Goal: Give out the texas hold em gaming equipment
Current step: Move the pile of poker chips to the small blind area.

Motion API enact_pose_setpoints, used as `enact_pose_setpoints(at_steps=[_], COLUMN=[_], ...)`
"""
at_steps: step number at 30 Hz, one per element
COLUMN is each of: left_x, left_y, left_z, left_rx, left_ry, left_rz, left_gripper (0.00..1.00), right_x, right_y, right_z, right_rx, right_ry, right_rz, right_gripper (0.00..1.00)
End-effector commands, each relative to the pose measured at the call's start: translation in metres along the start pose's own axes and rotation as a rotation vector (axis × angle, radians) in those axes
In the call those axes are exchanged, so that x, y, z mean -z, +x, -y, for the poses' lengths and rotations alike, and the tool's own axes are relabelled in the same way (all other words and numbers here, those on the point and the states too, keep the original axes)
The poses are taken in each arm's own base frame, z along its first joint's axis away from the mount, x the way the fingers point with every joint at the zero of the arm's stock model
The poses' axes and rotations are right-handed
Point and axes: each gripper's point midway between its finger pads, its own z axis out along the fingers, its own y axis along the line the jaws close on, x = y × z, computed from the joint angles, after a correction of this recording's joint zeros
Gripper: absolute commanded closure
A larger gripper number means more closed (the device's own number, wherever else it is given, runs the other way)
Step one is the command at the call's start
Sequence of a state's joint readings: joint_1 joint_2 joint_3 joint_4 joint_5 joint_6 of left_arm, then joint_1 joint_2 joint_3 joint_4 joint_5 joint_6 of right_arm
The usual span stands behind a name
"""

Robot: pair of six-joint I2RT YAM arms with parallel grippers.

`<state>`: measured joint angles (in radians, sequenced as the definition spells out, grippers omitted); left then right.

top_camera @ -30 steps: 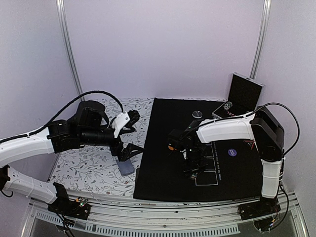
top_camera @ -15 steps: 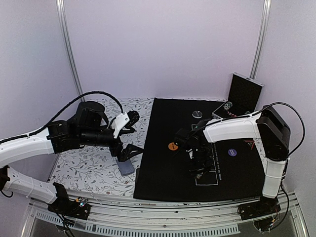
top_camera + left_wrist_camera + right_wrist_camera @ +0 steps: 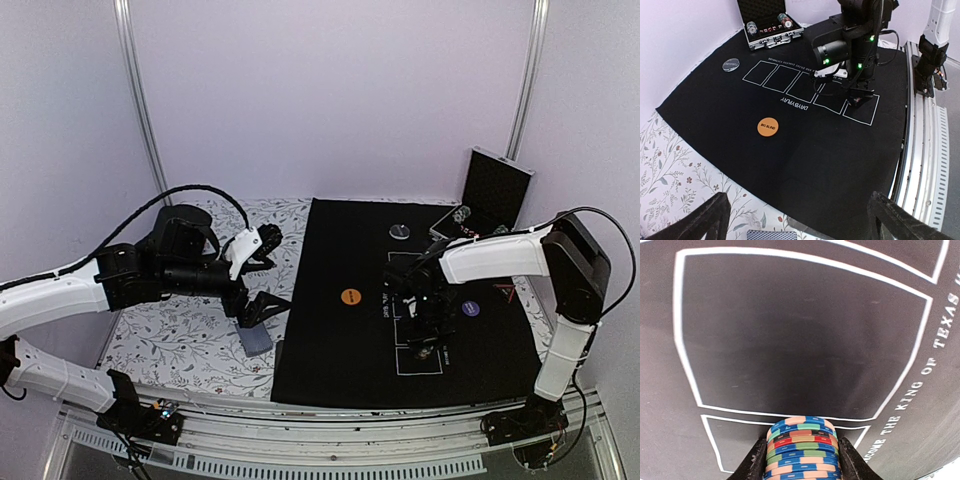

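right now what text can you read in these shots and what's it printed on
"BIG BLIND": on the orange disc.
"DAYBYPLAY": white print on the black mat, along the row of card boxes, upside down in the left wrist view.
"THE KING OF TEXAS": also on the mat, near the chip stack, cut off at both ends.
Silver disc and purple disc: print too small to read.

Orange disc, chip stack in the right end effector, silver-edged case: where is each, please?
orange disc [image 3: 767,126], left wrist view, centre of its top face.
chip stack [image 3: 802,450], right wrist view, striped side of the stack.
case [image 3: 760,10], left wrist view, black lining of its raised lid.
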<state>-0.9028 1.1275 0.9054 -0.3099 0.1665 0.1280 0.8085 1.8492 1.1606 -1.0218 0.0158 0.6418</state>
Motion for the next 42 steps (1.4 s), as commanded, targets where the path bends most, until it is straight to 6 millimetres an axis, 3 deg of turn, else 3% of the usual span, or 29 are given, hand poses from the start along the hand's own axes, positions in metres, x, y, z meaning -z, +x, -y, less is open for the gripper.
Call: enact_pose_setpoints(at_steps=[1,28,36,42], left_x=[0.002,0.004,0.004,0.004], left_y=[-0.001,0.0,0.001,0.0], left_z=[-0.003,-0.005,-0.006,-0.005], left_rx=[-0.008,-0.011,-0.011,-0.013], left_ry=[-0.011,-0.019,-0.021,-0.02], left_rz=[0.012,0.014,0.013,0.014], left_gripper=[0.02,0.02,0.02,0.02], right_x=[-0.015,-0.025,-0.026,-0.027], right_y=[0.005,0.001,-0.003,-0.004], right_z=[0.046,0.153,0.163,0.159], right_rx=[-0.041,-0.32,-0.348,-0.344], right_ry=[0.127,0.107,0.114,0.091], right_rz=[-0.023,-0.022,-0.013,-0.014], right_gripper=[0.95,0.95,0.96,0.95])
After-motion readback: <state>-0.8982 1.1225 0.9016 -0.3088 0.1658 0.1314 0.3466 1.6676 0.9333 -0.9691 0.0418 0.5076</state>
